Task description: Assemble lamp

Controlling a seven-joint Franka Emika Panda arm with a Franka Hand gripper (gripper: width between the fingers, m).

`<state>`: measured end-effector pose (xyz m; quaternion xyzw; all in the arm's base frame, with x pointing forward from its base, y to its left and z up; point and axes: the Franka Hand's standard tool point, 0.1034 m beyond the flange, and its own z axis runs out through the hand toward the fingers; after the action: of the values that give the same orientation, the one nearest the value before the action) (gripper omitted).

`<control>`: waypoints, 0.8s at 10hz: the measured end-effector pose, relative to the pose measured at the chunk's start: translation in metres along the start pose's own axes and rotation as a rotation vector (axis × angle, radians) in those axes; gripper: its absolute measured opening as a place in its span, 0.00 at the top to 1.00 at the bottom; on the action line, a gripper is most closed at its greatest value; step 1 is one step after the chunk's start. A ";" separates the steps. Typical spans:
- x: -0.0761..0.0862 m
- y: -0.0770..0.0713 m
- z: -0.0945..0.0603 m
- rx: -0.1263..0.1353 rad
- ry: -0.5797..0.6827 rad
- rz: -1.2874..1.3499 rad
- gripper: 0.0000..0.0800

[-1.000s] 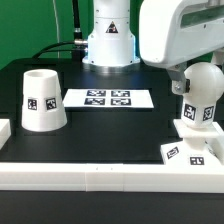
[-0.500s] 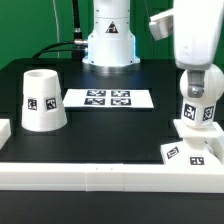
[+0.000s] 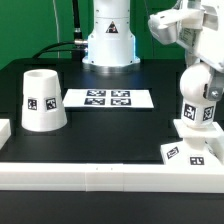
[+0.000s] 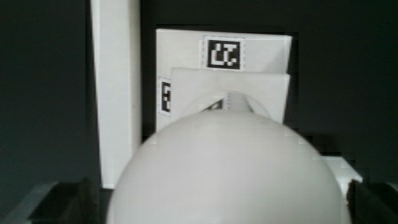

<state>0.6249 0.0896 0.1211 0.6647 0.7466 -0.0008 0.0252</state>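
White plastic forms the long rail (image 3: pixel 100 176) along the near edge of the black table (image 3: pixel 110 125). It is unchanged from the earlier frames. Just behind it, at the exterior view's right, the flat square base (image 3: pixel 188 152) lies where it lay before. The bulb (image 3: pixel 198 105) stands upright on it, as it did a second ago. Farther back, at the exterior view's left, the shade (image 3: pixel 44 98) stands wide end down. The marker board (image 3: pixel 108 98) lies near it toward the centre. Neither has shifted. The arm (image 3: pixel 185 28) is the one item that differs. Half a second ago it hung straight over the bulb; now its white body is turned, tilted toward the exterior view's right.

The claw (image 3: pixel 207 70) is at the bulb's round head, largely covered by the arm body and the bulb itself. Its fingers stand apart from the bulb. The frame cuts off the arm in the exterior view.

The wrist view looks along the bulb. The blurred head fills the near part, with a tagged face of the base and a stretch of white rail beyond it. Dark blurred shapes flank the head and are the claw's fingers. Only the exterior view shows the shade and the marker board.
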 end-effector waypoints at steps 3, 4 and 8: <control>-0.003 -0.001 0.001 0.004 -0.016 -0.067 0.26; -0.003 -0.001 0.001 0.004 -0.016 -0.066 0.26; -0.004 -0.001 0.001 0.005 -0.016 -0.031 0.28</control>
<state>0.6243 0.0856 0.1201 0.6530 0.7567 -0.0085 0.0294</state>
